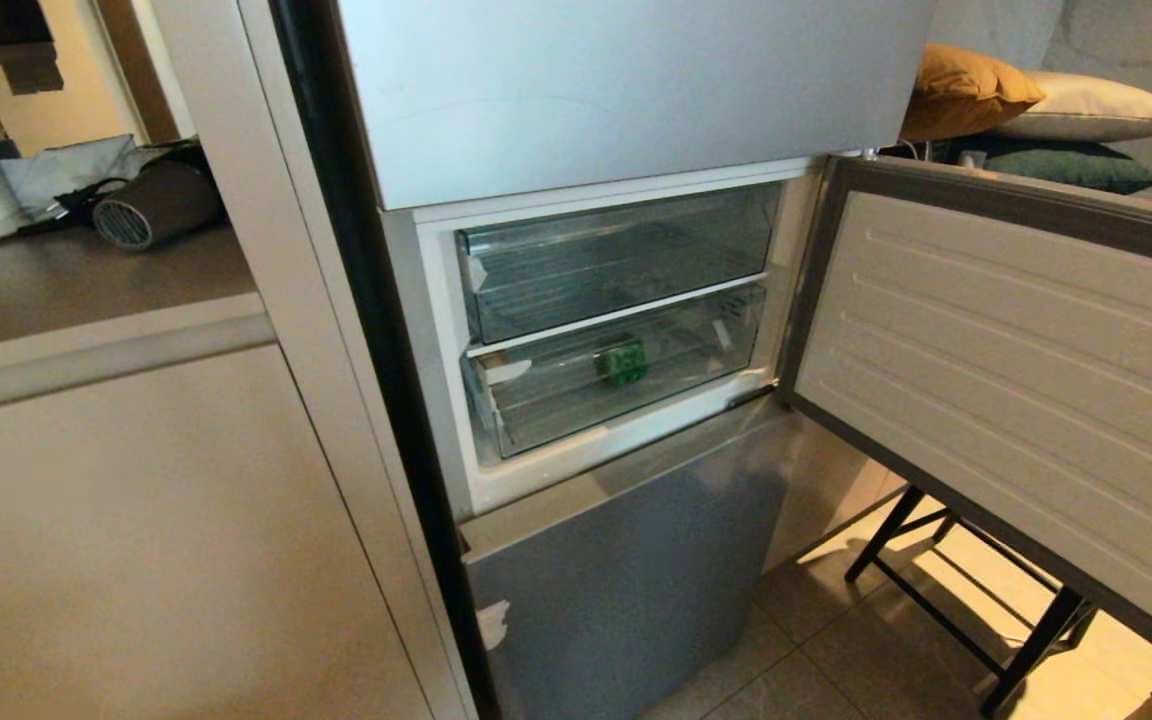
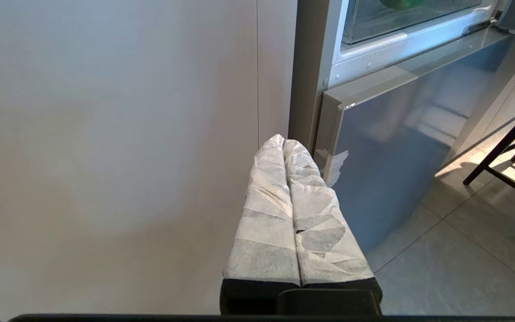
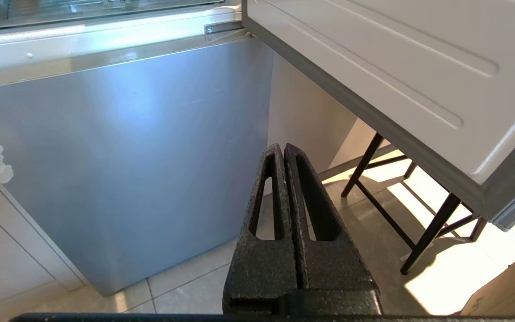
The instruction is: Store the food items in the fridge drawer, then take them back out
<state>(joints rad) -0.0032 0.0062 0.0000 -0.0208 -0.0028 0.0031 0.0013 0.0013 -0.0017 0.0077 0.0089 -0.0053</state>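
The fridge drawer's silver-grey front panel [image 1: 626,580] [image 2: 396,147] [image 3: 119,156] sits flush and shut, so its bin is hidden. Above it a compartment stands open with two clear bins, upper [image 1: 616,255] and lower [image 1: 556,400]. A small green object [image 1: 621,360] lies inside the lower bin; I cannot tell whether it is one of the food items. My left gripper [image 2: 284,142], its fingers wrapped in white, is shut and empty beside the panel's left corner. My right gripper [image 3: 283,147], black, is shut and empty in front of the panel's right side. Neither arm shows in the head view.
The compartment's door [image 1: 1016,380] [image 3: 373,53] is swung wide to the right, over a black-legged stand [image 1: 946,600] on the tiled floor. Beige cabinet fronts [image 1: 136,550] fill the left. A counter behind carries a dark cylindrical device [image 1: 156,200]. Cushions [image 1: 966,90] lie at the back right.
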